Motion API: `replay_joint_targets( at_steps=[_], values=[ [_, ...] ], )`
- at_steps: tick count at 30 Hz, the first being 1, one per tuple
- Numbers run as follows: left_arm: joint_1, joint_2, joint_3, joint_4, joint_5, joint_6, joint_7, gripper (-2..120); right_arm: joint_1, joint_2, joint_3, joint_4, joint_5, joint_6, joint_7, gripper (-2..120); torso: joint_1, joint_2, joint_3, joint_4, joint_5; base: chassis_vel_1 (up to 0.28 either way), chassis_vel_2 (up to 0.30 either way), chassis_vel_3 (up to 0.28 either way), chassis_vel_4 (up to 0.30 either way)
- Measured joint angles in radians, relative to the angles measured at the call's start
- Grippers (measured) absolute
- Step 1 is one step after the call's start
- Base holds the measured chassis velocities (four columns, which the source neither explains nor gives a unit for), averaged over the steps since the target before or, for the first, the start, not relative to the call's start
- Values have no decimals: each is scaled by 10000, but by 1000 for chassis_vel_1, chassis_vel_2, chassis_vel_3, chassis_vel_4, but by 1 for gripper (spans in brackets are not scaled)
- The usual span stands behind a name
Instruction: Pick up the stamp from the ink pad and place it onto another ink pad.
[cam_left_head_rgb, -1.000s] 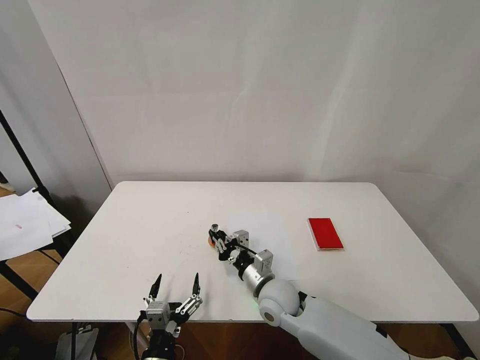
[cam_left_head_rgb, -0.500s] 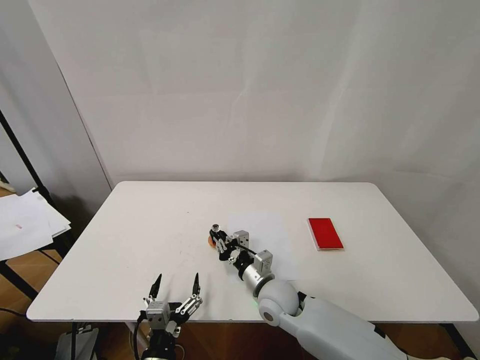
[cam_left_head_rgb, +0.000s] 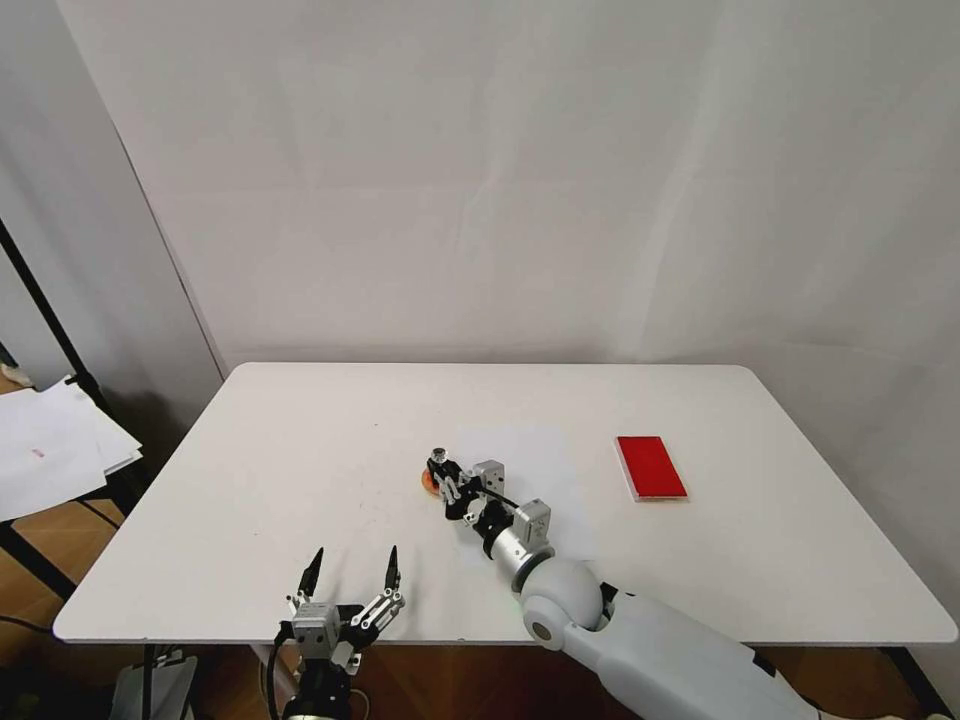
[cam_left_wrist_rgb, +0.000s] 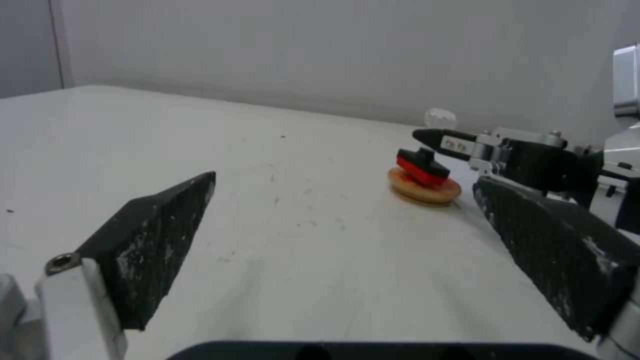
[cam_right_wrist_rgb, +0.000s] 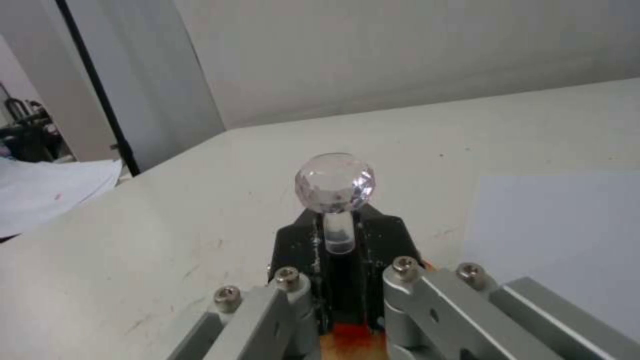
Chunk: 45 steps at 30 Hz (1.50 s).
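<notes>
Right end effector (cam_left_head_rgb: 446, 478) clamped on stamp (cam_right_wrist_rgb: 335, 200), base apparently resting tilted on round pad (cam_left_wrist_rgb: 425, 187) for placement. Left end effector (cam_left_head_rgb: 350, 577) spread, idle at table (cam_left_head_rgb: 300, 450) edge.

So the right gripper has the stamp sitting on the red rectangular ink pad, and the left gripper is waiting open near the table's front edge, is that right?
Not quite. The right gripper has the stamp on the small round pad, not the red rectangular ink pad, which lies apart; the head view shows this. The left gripper does wait open near the front edge.
</notes>
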Motion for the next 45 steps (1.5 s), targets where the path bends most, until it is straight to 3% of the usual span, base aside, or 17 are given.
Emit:
replay_joint_targets(
  at_steps=[8,12,14,16,30,38,45],
  values=[
    [0,0,0,0,0,0,0,102,-43,-31,1,98,10,-75,121,13,0,0,0,0,0,0,0,0,0],
    [0,0,0,0,0,0,0,102,-43,-9,1,86,25,-86,137,35,0,0,0,0,0,0,0,0,0],
    [0,0,0,0,0,1,0,102,-40,-6,1,83,30,-87,140,37,0,0,0,0,0,0,0,0,0],
    [0,0,0,0,0,0,0,102,-35,5,2,80,83,-95,174,48,0,0,0,0,0,0,0,0,0],
    [0,0,0,0,0,0,0,102,-63,52,42,89,109,-110,310,97,0,-1,0,0,0,0,0,0,0],
    [0,0,0,0,0,0,0,102,-141,-494,392,1101,265,-622,662,100,0,-2,0,1,1,0,0,0,0],
    [0,-4,0,0,0,0,0,102,-1316,-1673,1963,2438,177,-990,916,100,0,-2,0,-1,1,0,0,0,0]
  ],
)
